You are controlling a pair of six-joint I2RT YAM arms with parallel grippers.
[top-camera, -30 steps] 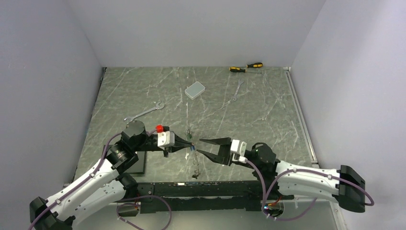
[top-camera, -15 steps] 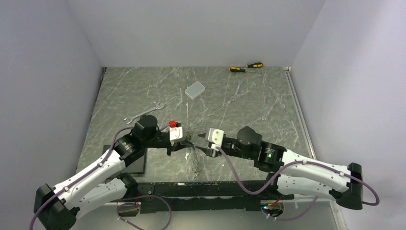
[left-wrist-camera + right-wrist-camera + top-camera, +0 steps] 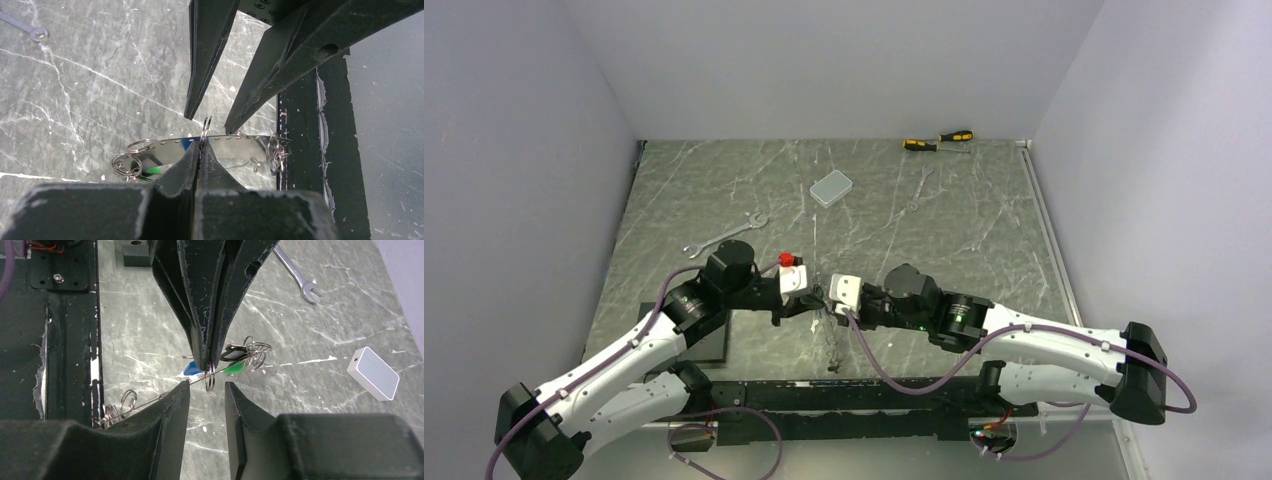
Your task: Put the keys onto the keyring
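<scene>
My left gripper point(image 3: 817, 300) is shut on a small split ring point(image 3: 210, 375), pinched at its fingertips point(image 3: 201, 145). The keyring point(image 3: 240, 139), a long thin silvery loop, runs across just under that ring and trails toward the near edge point(image 3: 832, 345). The keys cluster at the loop: blue point(image 3: 190, 368), green point(image 3: 233, 369) and black point(image 3: 233, 352), with more small rings point(image 3: 127, 162) beside them. Facing the left one tip to tip, my right gripper point(image 3: 207, 387) is open. Its fingers stand on either side of the split ring without touching it.
A grey rounded box point(image 3: 831, 187) lies mid-table, with one wrench point(image 3: 724, 236) on the left and another point(image 3: 921, 187) on the right. Two yellow-and-black screwdrivers point(image 3: 937, 141) lie at the back wall. The black base frame point(image 3: 300, 165) runs along the near edge, close to the keyring's end.
The right arm has swung left until its fingers reach the left gripper's tip, and its jaws have narrowed. The left gripper shifted slightly right early on, still shut.
</scene>
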